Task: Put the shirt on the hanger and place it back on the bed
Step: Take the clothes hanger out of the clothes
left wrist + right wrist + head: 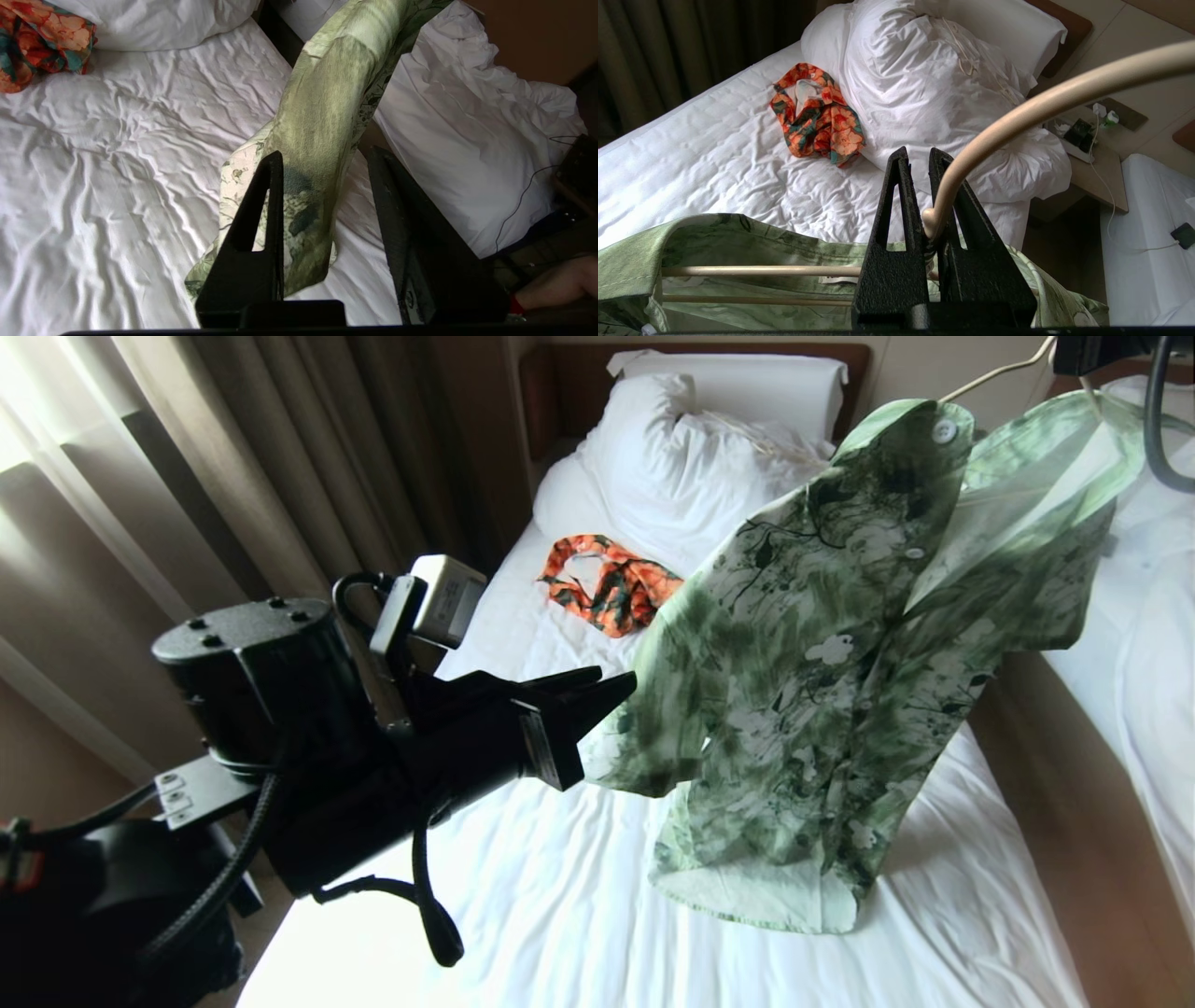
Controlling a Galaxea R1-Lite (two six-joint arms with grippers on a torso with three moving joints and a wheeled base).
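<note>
While it hung in the air above the bed, the shirt was draped on the hanger, its hem reaching down near the sheet toward the foot end, whether touching it I could not tell. Its collar was uppermost and one sleeve trailed out toward the bed's left edge. The hanger's cream bars showed inside the shoulders in the right wrist view, and its hook curved up past the black fingers. The right hand was closed on the hanger's neck, jaws almost together, carrying hanger and shirt from above the bed's right side; in the head view only a dark part of it showed at the upper right corner. The left hand stood over the left edge of the bed with its jaws partly apart, a hanging fold of the shirt lying between them and against one finger, not pinched. Farther up the bed, near the head end, an orange patterned garment lay crumpled on the sheet just beside the bunched duvet, with a pillow against the headboard. Curtains hung beyond the bed's left side, and a second white bed stood to the right.
</note>
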